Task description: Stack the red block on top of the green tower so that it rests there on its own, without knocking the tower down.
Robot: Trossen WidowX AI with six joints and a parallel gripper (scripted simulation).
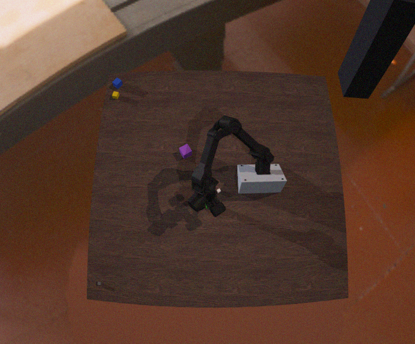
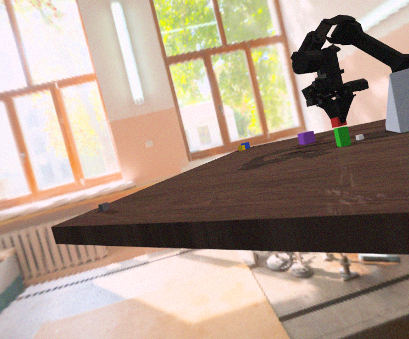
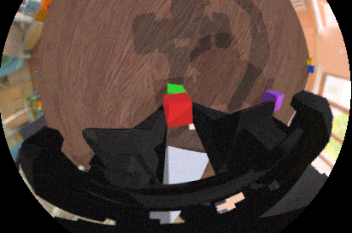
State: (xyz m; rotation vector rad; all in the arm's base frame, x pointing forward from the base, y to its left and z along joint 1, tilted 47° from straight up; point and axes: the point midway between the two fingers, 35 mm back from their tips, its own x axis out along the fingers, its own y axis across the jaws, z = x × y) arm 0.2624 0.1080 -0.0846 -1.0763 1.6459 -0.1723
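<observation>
The red block (image 2: 338,121) (image 3: 178,110) is held between the fingertips of my gripper (image 2: 339,120) (image 3: 177,106), which is shut on it. The green tower (image 2: 342,137) (image 3: 175,89) stands upright on the table. The red block is directly above the green tower in the exterior view, very close to its top, with a thin pale line between them. I cannot tell whether they touch. In the top view the arm hides the red block, and only a sliver of the green tower (image 1: 206,207) shows under the gripper.
A small white block (image 1: 218,190) (image 2: 359,137) lies close to the tower. A purple block (image 1: 185,151) (image 2: 306,138) (image 3: 272,100) lies farther off. Blue (image 1: 117,83) and yellow (image 1: 115,95) blocks lie at one table corner, a small grey block (image 1: 98,283) (image 2: 103,207) at another. The arm's pale base box (image 1: 261,185) stands nearby.
</observation>
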